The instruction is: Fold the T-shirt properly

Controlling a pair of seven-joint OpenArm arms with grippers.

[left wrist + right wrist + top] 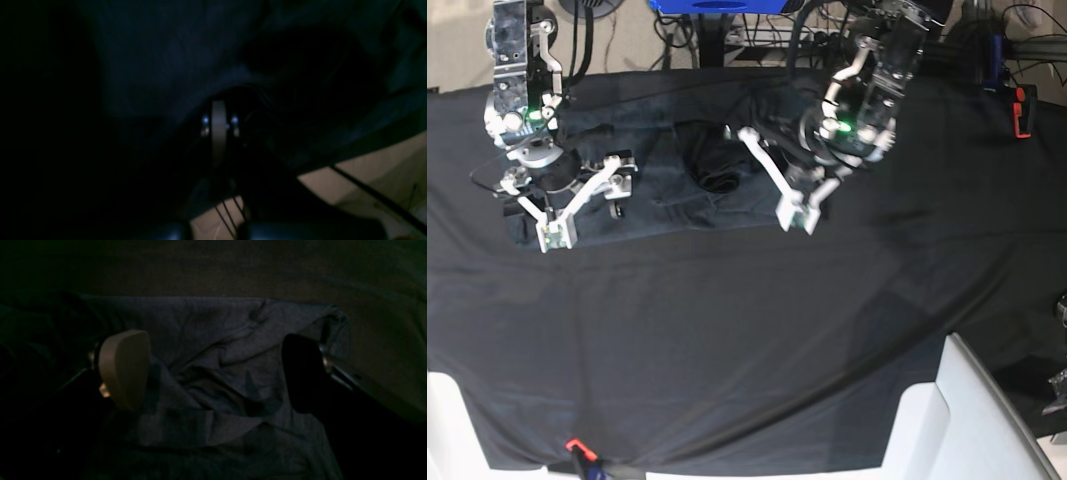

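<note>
The dark slate-grey T-shirt point(677, 195) lies rumpled on the far half of the table, with a raised fold near its middle. My right gripper point(587, 212) stands open over the shirt's left end. In the right wrist view its tan pad point(123, 370) and dark pad point(303, 373) straddle creased cloth of the T-shirt point(213, 326), and the right gripper point(213, 371) holds nothing. My left gripper point(795, 216) is shut at the shirt's right front edge. The left wrist view is very dark, with the left gripper point(218, 110) against the T-shirt point(160, 60). I cannot tell whether cloth is pinched.
A black cloth point(727, 350) covers the whole table. A white block point(972, 420) stands at the front right corner. A red clip point(575, 446) sits on the front edge, and an orange-red fitting point(1024, 110) at the far right. Cables and stands crowd the back edge.
</note>
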